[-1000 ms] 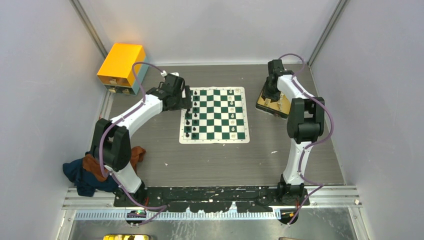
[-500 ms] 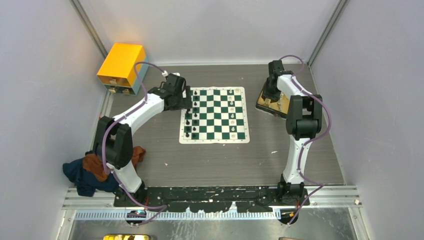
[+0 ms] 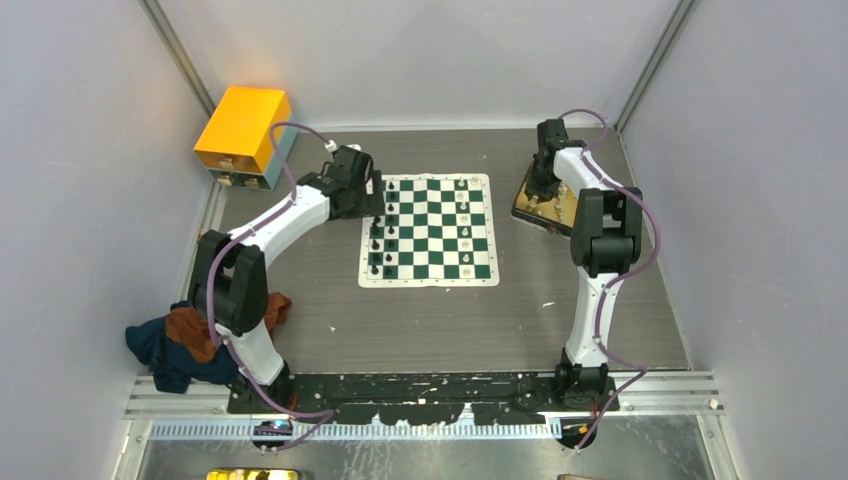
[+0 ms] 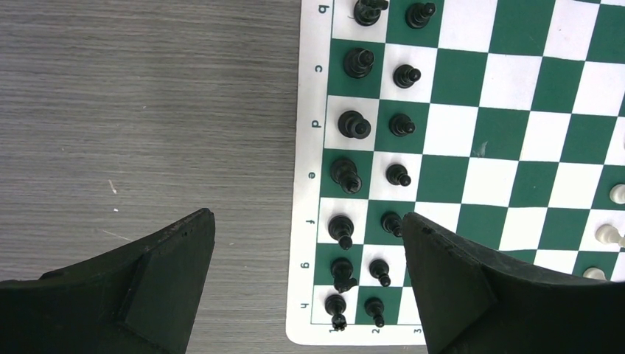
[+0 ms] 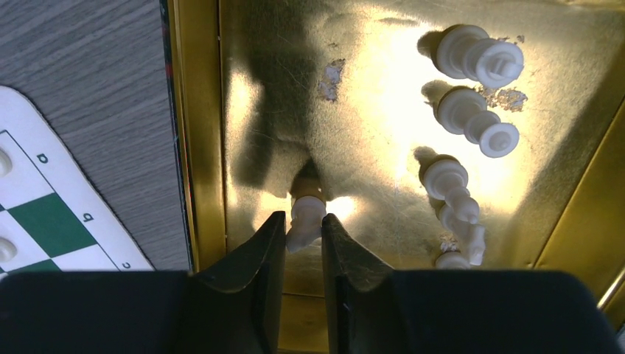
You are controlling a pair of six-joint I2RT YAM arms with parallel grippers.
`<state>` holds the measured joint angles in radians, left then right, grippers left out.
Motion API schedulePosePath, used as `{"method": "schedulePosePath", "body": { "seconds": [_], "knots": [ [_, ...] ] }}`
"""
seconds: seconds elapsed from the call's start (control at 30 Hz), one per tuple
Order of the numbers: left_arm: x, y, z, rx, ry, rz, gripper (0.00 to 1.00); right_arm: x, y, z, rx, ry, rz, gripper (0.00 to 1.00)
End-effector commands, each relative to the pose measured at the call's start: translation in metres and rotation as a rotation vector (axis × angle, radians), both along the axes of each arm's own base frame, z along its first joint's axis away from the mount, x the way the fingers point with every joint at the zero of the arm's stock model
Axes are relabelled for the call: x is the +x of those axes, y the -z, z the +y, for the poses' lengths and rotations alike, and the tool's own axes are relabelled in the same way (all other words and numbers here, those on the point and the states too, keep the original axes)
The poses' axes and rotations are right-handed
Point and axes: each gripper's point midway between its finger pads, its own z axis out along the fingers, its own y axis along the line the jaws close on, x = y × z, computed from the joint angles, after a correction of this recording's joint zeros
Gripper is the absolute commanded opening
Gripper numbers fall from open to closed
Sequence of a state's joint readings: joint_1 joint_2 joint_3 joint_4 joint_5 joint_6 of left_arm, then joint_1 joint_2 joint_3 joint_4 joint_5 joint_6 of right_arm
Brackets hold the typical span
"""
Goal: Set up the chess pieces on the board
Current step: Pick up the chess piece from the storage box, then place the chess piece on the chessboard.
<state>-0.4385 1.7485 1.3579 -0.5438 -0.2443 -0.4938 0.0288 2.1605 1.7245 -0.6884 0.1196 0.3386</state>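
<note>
The right tool (image 5: 302, 219) is clamped on a cream-white piece (image 5: 306, 206) inside the yellow tray (image 5: 199, 133), just right of the board (image 3: 432, 232). The left tool (image 4: 308, 216) hangs with its fingers wide apart over the board's left edge, above two rows of black pieces (image 4: 354, 125).

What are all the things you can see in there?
board: one, green and white checks, table middle.
black pieces: fourteen showing, two files on board's left edge.
white pieces on board: a few, cream, right side.
tray: one, gold, right of board.
loose white pieces: several, cream, lying in tray.
box: one, orange-yellow, far left corner.
cloth heap: one, blue and rust, near left.
table: one, grey wood grain.
left gripper: black, open, above board's left edge.
right gripper: black, closed on one white piece in tray.
</note>
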Motion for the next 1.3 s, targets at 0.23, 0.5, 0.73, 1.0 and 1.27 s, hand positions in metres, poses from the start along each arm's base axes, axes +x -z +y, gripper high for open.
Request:
{"method": "schedulePosePath", "body": {
  "seconds": [0.23,0.5,0.73,1.0,1.27],
  "knots": [
    [0.013,-0.017,-0.003,-0.010,-0.017,-0.050,0.98,0.014,-0.038,-0.006,-0.013,0.008,-0.094,0.02],
    [0.011,-0.020,-0.002,-0.011,-0.016,-0.057,0.98,0.018,-0.085,-0.006,-0.021,0.008,-0.174,0.01],
    [0.011,-0.024,-0.002,-0.016,-0.013,-0.066,0.98,0.019,-0.121,0.003,-0.025,-0.016,-0.229,0.01],
    [0.010,-0.029,-0.002,-0.020,-0.008,-0.078,0.98,0.027,-0.134,0.043,-0.007,-0.121,-0.242,0.01],
    [0.010,-0.034,-0.003,-0.029,-0.002,-0.086,0.98,0.038,-0.118,0.095,0.012,-0.224,-0.208,0.01]
  ]
}}
